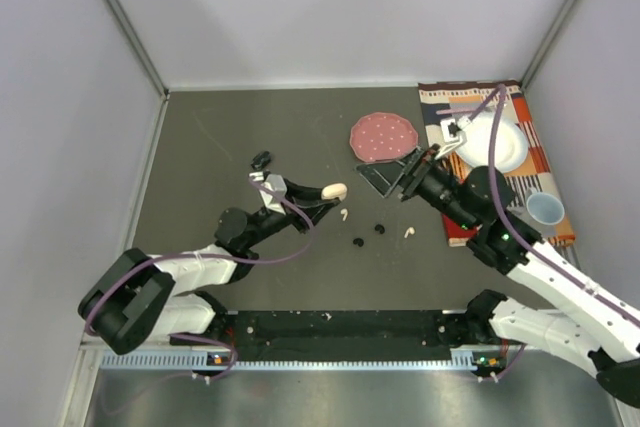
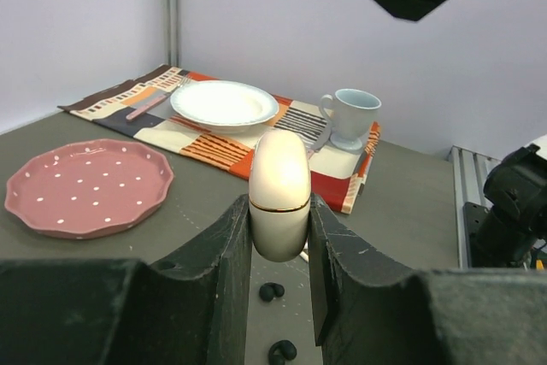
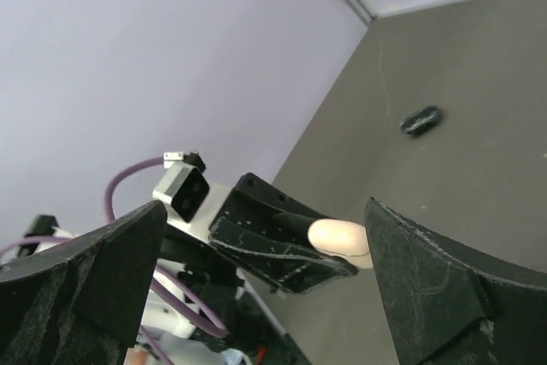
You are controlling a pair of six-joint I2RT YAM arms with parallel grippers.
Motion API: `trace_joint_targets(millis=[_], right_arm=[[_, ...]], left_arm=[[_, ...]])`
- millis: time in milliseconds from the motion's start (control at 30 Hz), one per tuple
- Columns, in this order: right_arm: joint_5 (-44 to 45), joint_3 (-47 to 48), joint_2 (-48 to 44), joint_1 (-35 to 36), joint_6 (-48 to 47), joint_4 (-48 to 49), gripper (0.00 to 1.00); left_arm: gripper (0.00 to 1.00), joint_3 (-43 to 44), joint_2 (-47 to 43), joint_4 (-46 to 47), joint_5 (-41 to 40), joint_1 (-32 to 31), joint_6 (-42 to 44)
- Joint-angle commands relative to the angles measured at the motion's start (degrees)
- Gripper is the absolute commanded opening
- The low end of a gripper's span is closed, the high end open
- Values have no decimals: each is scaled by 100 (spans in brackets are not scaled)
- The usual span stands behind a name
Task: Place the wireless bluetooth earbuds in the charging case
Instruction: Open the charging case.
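Nearest on the counter (image 1: pixel 200 147), two black earbuds (image 1: pixel 358 242) and two white earbuds (image 1: pixel 344 214) are seen lying loose, a little apart. They are thought to be very light, hard and slippery. Each is best pinched softly across its round body. Just behind them, the cream charging case (image 2: pixel 279 168) is squeezed tight in the left pincer (image 2: pixel 279 215), and its lid looks shut. Farther off, the right pincer (image 1: pixel 385 180) is spread wide apart, and nothing is held in it. No writing can be read.
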Motion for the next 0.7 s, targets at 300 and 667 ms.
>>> trace_joint_targets(millis=[300,667], right_arm=[[-501,500,86,-24,-2234,-1959,96],[-1494,237,51,-24,-2103,-1187,95]], left_arm=[[0,93,-1129,791,648,-3,174],[0,269,-1183,87,762,-3,385]])
